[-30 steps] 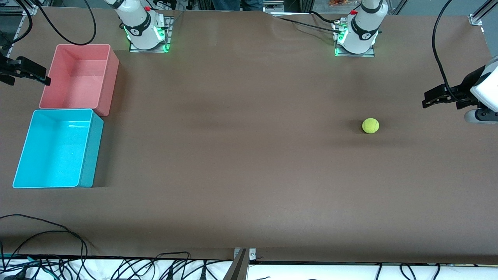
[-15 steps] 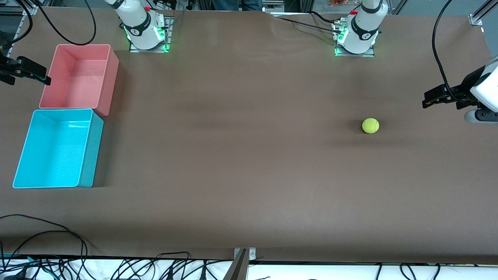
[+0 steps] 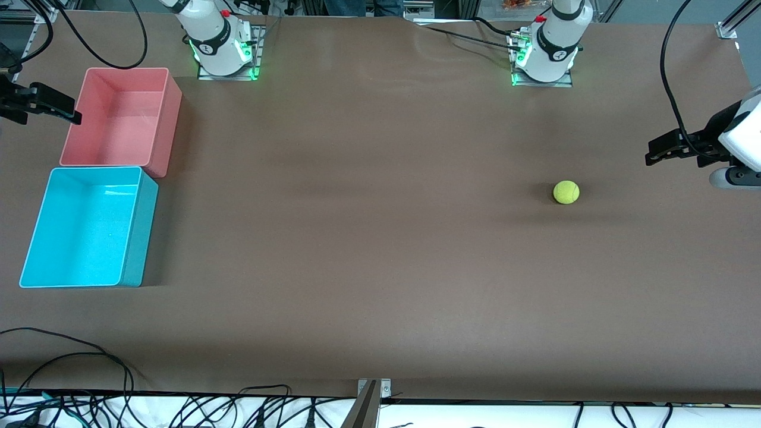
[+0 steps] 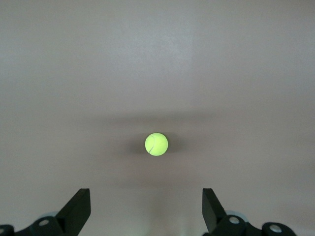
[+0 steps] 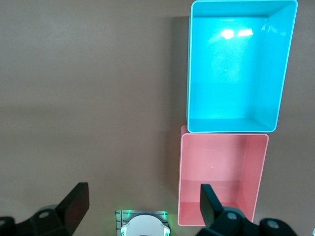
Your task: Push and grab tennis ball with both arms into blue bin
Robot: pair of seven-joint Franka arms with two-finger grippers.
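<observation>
Ball alone on tabletop, both grippers up with jaws apart

Ball [image 3: 566, 192] sits by itself on the brown tabletop [image 3: 380, 249], toward the left arm's end, well apart from both bins. Nothing touches it. In the left wrist view the ball [image 4: 156, 143] shows below the camera, between the two black fingers [image 4: 78, 209] of the left gripper [image 4: 146, 209] and clear of them; the jaws stand wide apart and hold nothing.

Seen from the front, the left gripper [image 3: 666, 150] hangs in the air over the left arm's end of the tabletop, near the ball but not over it. Its white wrist sits at the edge of that view.

The blue bin [image 3: 35, 238] stands at the right arm's end of the tabletop, open top up, nothing in it. A pink bin [image 3: 173, 113] of like size stands just beside it, farther from the front camera; the two touch or nearly touch along their short walls.

The right gripper [image 3: 59, 113] hangs at the right arm's end, by the outer rim of the pink bin. Its wrist view looks down on the blue bin [image 5: 283, 98] and the pink bin [image 5: 261, 177], with the gripper's fingers [image 5: 74, 204] spread wide; these jaws too are apart and hold nothing.
</observation>
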